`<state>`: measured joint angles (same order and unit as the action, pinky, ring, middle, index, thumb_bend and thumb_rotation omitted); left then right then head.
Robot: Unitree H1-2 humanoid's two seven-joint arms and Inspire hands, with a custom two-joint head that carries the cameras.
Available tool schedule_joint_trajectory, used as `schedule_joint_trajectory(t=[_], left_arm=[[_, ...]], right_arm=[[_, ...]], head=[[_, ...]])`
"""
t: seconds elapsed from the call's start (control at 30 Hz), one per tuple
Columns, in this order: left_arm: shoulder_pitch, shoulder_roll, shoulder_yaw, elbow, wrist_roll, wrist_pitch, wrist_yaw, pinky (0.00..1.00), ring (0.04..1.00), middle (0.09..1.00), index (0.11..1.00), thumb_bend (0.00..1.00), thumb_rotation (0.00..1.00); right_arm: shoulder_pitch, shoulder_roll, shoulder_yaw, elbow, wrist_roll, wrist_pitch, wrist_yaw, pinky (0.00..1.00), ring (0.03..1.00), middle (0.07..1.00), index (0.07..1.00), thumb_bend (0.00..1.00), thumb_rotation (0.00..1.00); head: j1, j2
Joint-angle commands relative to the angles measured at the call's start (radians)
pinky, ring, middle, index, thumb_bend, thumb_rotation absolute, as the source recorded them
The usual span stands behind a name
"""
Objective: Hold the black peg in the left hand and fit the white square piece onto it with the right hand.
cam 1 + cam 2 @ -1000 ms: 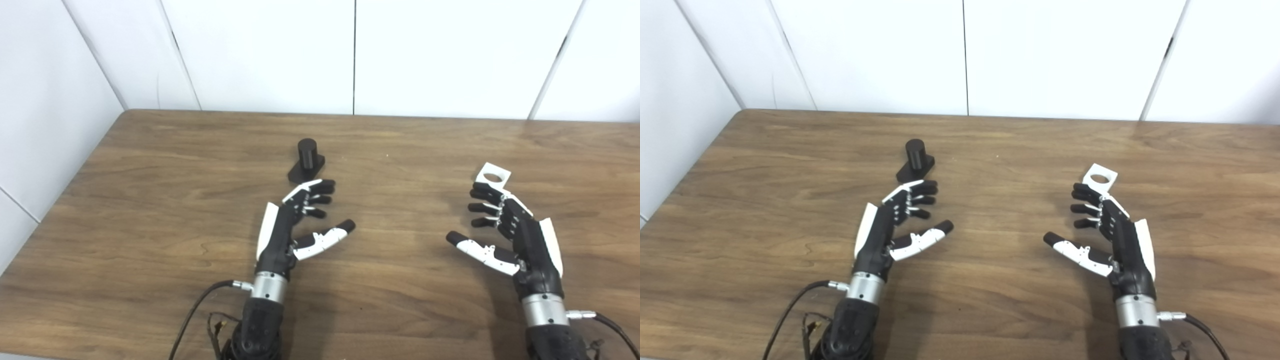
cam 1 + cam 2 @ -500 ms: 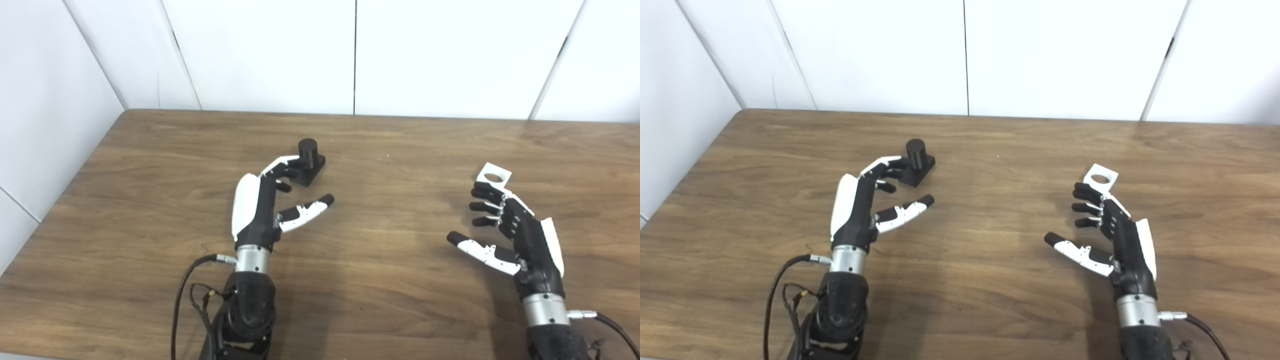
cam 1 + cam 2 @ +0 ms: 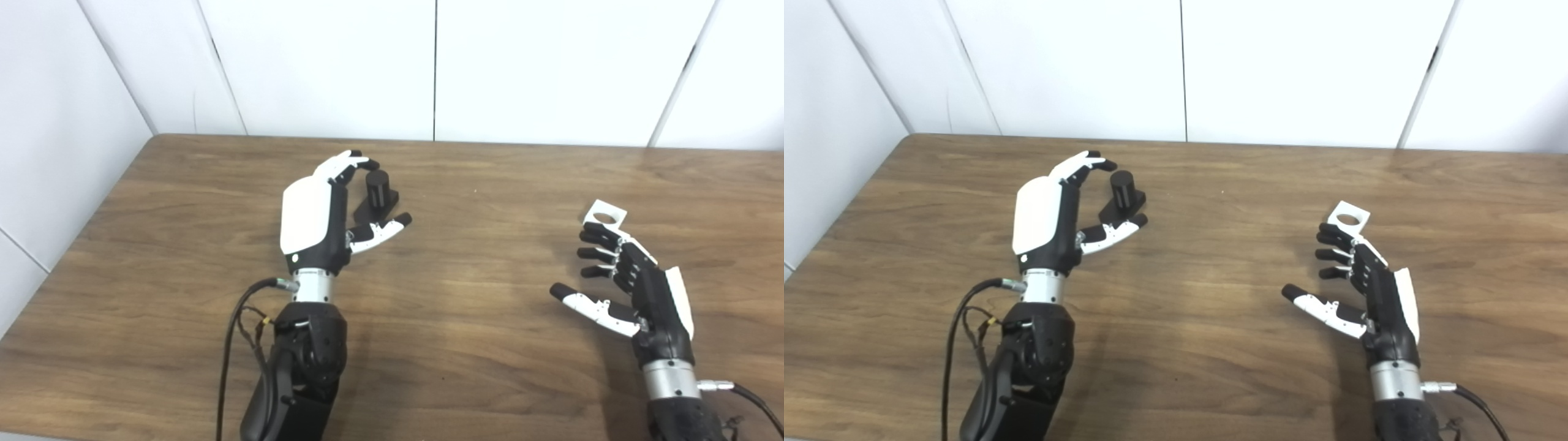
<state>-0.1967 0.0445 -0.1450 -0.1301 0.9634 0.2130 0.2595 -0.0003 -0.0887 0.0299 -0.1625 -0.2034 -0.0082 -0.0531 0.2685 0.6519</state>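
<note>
The step in hand is the reach for the black peg (image 3: 378,191), which stands upright on its base on the table (image 3: 478,343). The left hand (image 3: 318,211) cups it, fingers spread and not closed (contact cannot be judged). The right hand (image 3: 625,275) is open, holding nothing, fingertips just beside the white square piece (image 3: 604,215). The next move calls for closing the left fingers around the peg.

Black peg (image 3: 377,187), white square piece (image 3: 604,215), brown table (image 3: 478,318)
</note>
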Motion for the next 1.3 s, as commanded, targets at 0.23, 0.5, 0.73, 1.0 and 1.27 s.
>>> schedule_joint_trajectory(t=[0.23,0.5,0.73,1.0,1.27], left_arm=[[-0.14,0.045,-0.044,0.092,0.17,0.109,0.019,0.87,0.952,0.926,0.705,0.83,0.5],[-0.205,0.061,-0.066,0.191,0.211,0.181,0.026,0.89,0.947,0.94,0.719,0.85,0.55],[-0.246,0.069,-0.063,0.266,0.187,0.235,0.015,0.9,0.951,0.951,0.724,0.87,0.56],[-0.26,0.016,0.016,0.299,0.188,0.257,-0.058,0.83,0.961,0.975,0.785,0.89,0.6],[-0.277,-0.055,0.145,0.291,0.106,0.257,-0.16,0.86,0.974,1.0,0.835,0.86,0.46]], right_arm=[[-0.023,0.011,-0.002,-0.038,0.001,-0.03,-0.004,0.58,0.7,0.764,0.76,0.65,0.18],[-0.022,0.014,-0.006,-0.037,0.0,-0.033,-0.009,0.57,0.69,0.759,0.755,0.66,0.18],[-0.018,0.015,-0.007,-0.038,0.001,-0.036,-0.008,0.58,0.696,0.76,0.756,0.65,0.17],[-0.016,0.013,-0.005,-0.042,-0.008,-0.034,-0.008,0.59,0.705,0.761,0.758,0.65,0.16],[-0.015,0.013,-0.004,-0.035,-0.007,-0.043,-0.008,0.59,0.705,0.761,0.757,0.65,0.18]], head=[[-0.008,-0.002],[-0.012,-0.003],[-0.017,-0.002],[-0.021,0.0],[-0.022,0.0]])
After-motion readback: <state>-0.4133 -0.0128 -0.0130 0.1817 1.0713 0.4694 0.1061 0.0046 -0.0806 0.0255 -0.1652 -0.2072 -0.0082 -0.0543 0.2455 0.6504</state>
